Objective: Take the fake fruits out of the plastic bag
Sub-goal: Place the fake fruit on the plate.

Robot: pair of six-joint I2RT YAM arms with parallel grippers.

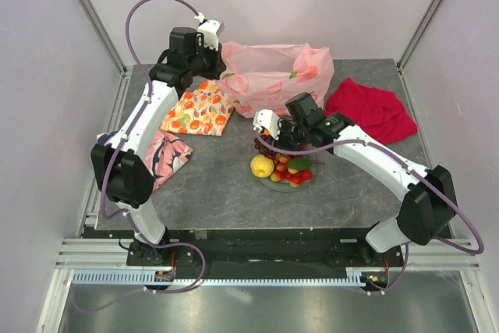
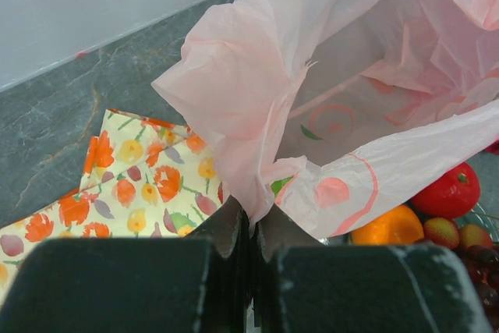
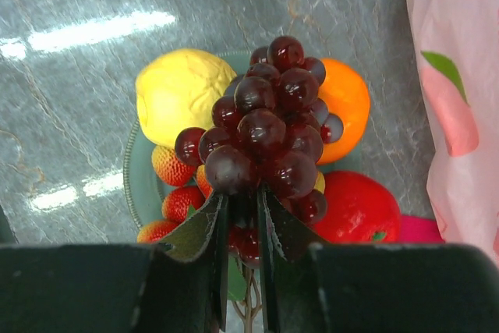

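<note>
The pale-pink plastic bag point(image 1: 269, 76) lies at the back of the table with its mouth open point(image 2: 351, 76). My left gripper point(image 2: 253, 216) is shut on a fold of the bag's rim, at the bag's left side point(image 1: 221, 68). My right gripper point(image 3: 242, 208) is shut on the dark purple grape bunch point(image 3: 265, 130) and holds it just above a green plate point(image 3: 140, 185). On the plate lie a yellow lemon point(image 3: 175, 95), an orange point(image 3: 347, 99), a red apple point(image 3: 355, 208) and small red strawberries point(image 3: 168, 165). From above, the right gripper point(image 1: 267, 139) hangs over the plate's back edge.
A flower-printed orange-and-cream cloth point(image 1: 199, 108) lies left of the bag, under my left arm. A red cloth point(image 1: 370, 109) is at the back right, and a pink-and-navy cloth point(image 1: 168, 157) at the left. The bag's edge point(image 3: 460, 99) hangs close to the plate.
</note>
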